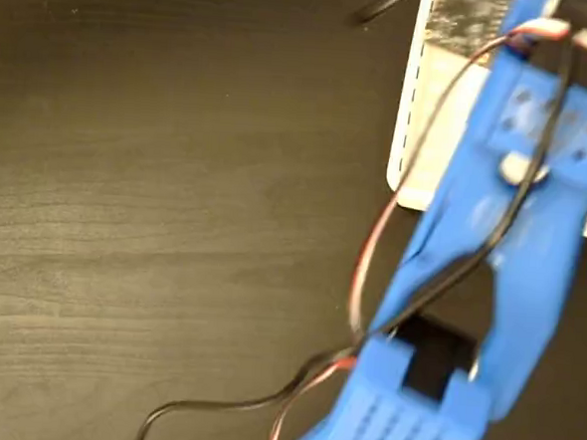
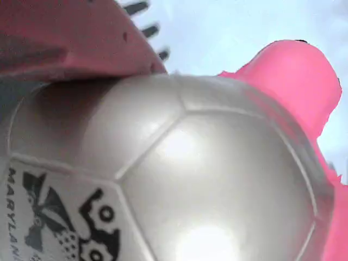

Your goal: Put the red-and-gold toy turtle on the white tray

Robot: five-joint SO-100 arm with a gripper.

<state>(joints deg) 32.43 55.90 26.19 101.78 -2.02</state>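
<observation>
One blue arm [image 1: 513, 223] over white tray [image 1: 420, 108]

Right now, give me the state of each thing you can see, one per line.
toy turtle: fills the wrist view, shell toward the lens, white tray surface behind it.
white tray: flat on the table, mostly hidden by the arm.
blue arm: reaching over the tray; gripper partly visible in the wrist view.

Blurred arm [image 1: 501, 243]; glare on the turtle's shell [image 2: 206, 239]

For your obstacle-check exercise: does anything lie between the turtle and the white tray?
Nothing visible does. In the wrist view the turtle fills the frame with the white tray right behind it. The fixed view shows only the blue arm over the tray.
</observation>
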